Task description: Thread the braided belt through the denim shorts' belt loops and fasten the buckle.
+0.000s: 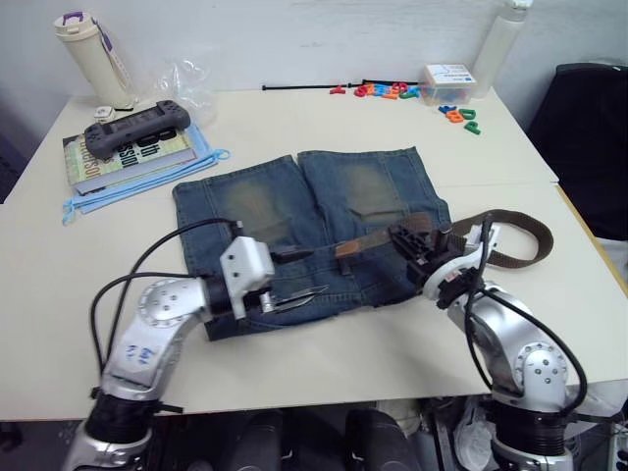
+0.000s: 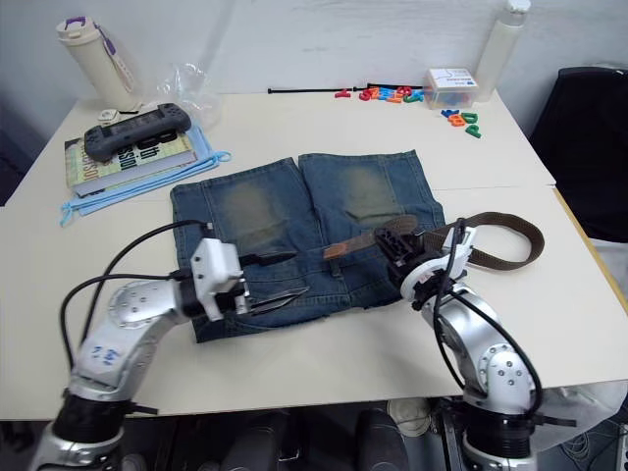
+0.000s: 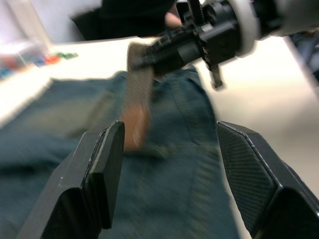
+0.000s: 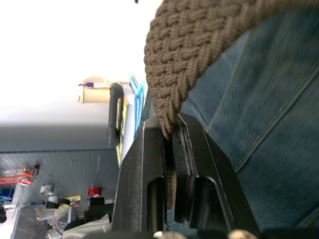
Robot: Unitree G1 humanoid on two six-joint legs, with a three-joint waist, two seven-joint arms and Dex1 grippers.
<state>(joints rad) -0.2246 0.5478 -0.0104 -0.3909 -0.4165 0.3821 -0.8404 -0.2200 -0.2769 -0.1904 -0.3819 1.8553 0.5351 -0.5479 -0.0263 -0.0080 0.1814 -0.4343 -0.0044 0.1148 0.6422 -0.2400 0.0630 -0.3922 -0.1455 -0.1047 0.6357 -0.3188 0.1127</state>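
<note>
I've got the denim shorts (image 1: 314, 231) spread flat on the table (image 1: 294, 373), waistband toward me, legs pointing away. My right gripper (image 1: 410, 242) sits over the right part of the waistband, and in its wrist view the two fingers are pinched tight on the braided belt (image 4: 189, 55), the woven strap squeezed between the pads. From that grip the belt's reddish-brown leather tip (image 1: 355, 247) reaches left across the denim along the waistband. The rest of the strap runs the other way, loops out over the bare table to the right of the shorts and doubles back (image 1: 520, 240). I can't make out the buckle or any belt loop clearly from here, so I won't say whether the tip has passed under one.

My left gripper (image 1: 294, 275) lies low over the left part of the waistband, fingers spread wide with nothing between them, pointing toward the leather tip. Its wrist view shows the tip just ahead of the gap.

Far left: a book (image 1: 132, 157) with a handheld console (image 1: 137, 126) on top.
</note>
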